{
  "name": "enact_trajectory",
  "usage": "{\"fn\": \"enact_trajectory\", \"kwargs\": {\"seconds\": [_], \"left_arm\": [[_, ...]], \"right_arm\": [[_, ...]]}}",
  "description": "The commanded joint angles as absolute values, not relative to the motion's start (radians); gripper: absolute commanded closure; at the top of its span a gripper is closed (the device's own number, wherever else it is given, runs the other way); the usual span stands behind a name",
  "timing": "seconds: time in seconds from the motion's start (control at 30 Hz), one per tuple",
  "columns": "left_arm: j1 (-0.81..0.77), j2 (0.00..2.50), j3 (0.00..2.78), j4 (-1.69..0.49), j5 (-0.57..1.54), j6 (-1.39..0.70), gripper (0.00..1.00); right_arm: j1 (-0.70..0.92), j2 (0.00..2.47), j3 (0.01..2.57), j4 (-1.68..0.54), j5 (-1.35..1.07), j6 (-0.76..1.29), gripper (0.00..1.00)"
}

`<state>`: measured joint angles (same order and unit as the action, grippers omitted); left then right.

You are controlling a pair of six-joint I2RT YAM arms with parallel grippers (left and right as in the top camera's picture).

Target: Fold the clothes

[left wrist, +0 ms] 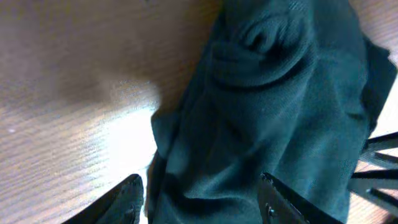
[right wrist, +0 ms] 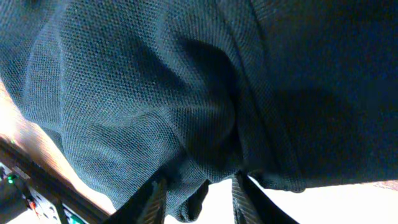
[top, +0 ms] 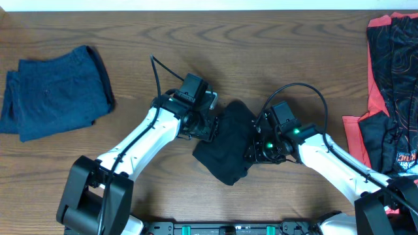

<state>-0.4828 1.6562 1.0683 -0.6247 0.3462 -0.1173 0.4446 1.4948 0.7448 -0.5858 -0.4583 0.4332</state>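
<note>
The black clothes (top: 228,142) lie in a crumpled bundle on the middle of the table. My left gripper (top: 213,129) is at the bundle's left edge. In the left wrist view it (left wrist: 200,180) is open wide. Dark folds (left wrist: 267,93) fill the gap between the fingers, and the left finger (left wrist: 127,200) is over bare wood. My right gripper (top: 252,150) is at the bundle's right side. In the right wrist view it (right wrist: 199,179) is narrowly open. A hanging fold (right wrist: 199,193) rests against the left finger (right wrist: 152,199), with a gap to the right finger.
A dark blue garment (top: 55,91) lies folded at the far left. Red-and-black patterned pieces (top: 392,85) lie along the right edge. The left arm's cable (top: 157,75) loops above the wood behind the bundle.
</note>
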Motion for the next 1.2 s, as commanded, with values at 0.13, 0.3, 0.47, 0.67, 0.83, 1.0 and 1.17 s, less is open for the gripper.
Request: {"fn": "enact_trajectory", "kwargs": {"seconds": [0.13, 0.3, 0.47, 0.67, 0.83, 1.0, 1.17], "left_arm": [[-0.491, 1.718, 1.035, -0.619, 0.359, -0.098, 0.40], [-0.508, 1.761, 1.035, -0.593, 0.358, -0.097, 0.40], [-0.517, 1.782, 1.035, -0.569, 0.358, -0.098, 0.40], [-0.517, 1.785, 1.035, -0.573, 0.357, -0.097, 0.40], [-0.517, 1.785, 1.035, -0.574, 0.355, -0.098, 0.40], [-0.517, 1.785, 1.035, -0.574, 0.355, -0.098, 0.40], [-0.517, 1.785, 1.035, -0.574, 0.355, -0.098, 0.40]], "right_arm": [[0.453, 1.493, 0.736, -0.586, -0.476, 0.449, 0.85], [0.453, 1.493, 0.736, -0.591, -0.502, 0.449, 0.81], [0.455, 1.493, 0.735, -0.594, -0.503, 0.449, 0.82], [0.498, 1.493, 0.735, -0.589, -0.497, 0.452, 0.81], [0.515, 1.493, 0.735, -0.584, -0.452, 0.472, 0.83], [0.517, 1.493, 0.735, -0.585, -0.403, 0.479, 0.89], [0.517, 1.493, 0.735, -0.585, -0.392, 0.483, 0.97]]}}
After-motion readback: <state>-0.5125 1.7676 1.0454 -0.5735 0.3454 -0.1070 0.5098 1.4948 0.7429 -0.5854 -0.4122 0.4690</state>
